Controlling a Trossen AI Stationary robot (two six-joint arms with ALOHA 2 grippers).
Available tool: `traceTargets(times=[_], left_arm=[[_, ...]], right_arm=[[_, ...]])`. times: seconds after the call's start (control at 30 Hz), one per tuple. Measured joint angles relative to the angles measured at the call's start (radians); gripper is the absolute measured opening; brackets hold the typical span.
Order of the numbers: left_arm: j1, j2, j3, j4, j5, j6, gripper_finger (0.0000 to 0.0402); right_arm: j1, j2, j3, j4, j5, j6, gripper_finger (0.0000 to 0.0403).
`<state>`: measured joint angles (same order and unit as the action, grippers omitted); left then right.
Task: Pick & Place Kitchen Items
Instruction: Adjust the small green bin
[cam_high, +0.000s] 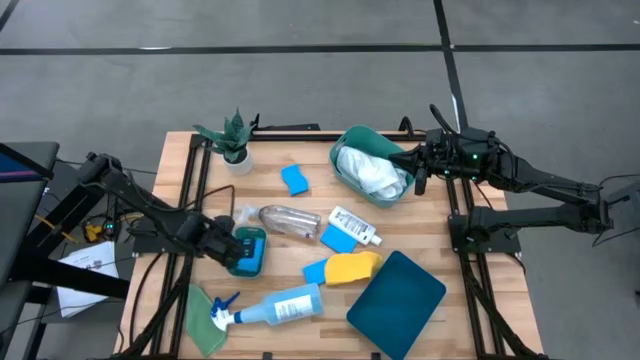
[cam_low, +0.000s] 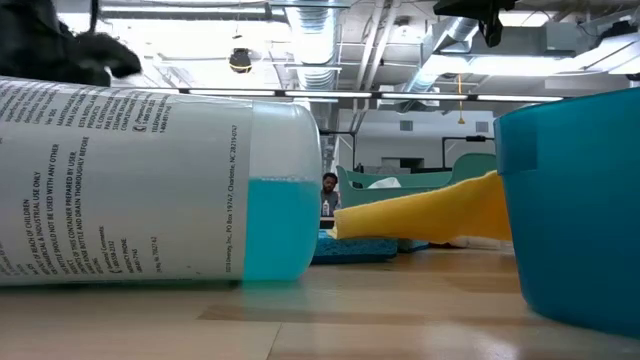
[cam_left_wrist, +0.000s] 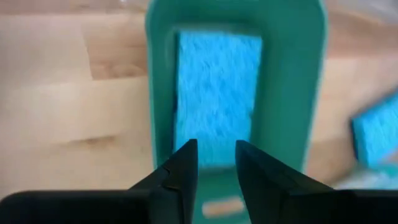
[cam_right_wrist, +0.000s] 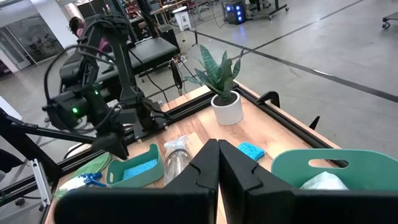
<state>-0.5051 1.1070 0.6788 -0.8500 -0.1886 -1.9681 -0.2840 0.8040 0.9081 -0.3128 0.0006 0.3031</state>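
We are cataloguing, from the high view, a slatted wooden table carrying scattered kitchen items. The left gripper is sitting at the near end of a small teal rectangular tray; the right gripper is hovering beside a teal oval plastic tub holding a crumpled white cloth.

The left wrist view is showing what the high view hides: a blue rectangular sponge is lying inside the tray, and the left fingers are standing slightly apart just above the tray's end, gripping nothing. The right wrist view is showing the right fingers pressed together, empty.

The high view is listing the remainder:
- a second blue sponge near a small potted green plant;
- a crinkled clear plastic bottle lying on its side;
- a small white bottle beside a third blue sponge;
- a yellow cloth touching a fourth blue sponge;
- a pale-blue spray bottle lying flat, its nozzle over a green cloth;
- a dark teal bin.

The low view is pressing close against the spray bottle's printed label and blue liquid, with the yellow cloth behind.

Around the table we are seeing grey floor with dark lines; the low view is reaching an open workshop with ceiling ducts, strip lighting and a distant person.
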Motion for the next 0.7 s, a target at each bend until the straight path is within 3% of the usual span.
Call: traceTargets(times=[0.17,0.37,0.7], left_arm=[[-0.079,-0.053,0.000,-0.042,0.079,-0.002,0.0081],[-0.149,-0.054,0.000,-0.048,0.107,-0.042,0.0010],[-0.167,-0.044,0.000,-0.102,0.116,-0.057,0.0001]], right_arm=[[0.000,0.000,0.000,0.000,0.000,0.000,0.0000],[0.001,0.000,0.000,0.000,0.000,0.002,0.0000],[0.001,0.000,0.000,0.001,0.000,0.003,0.0000]])
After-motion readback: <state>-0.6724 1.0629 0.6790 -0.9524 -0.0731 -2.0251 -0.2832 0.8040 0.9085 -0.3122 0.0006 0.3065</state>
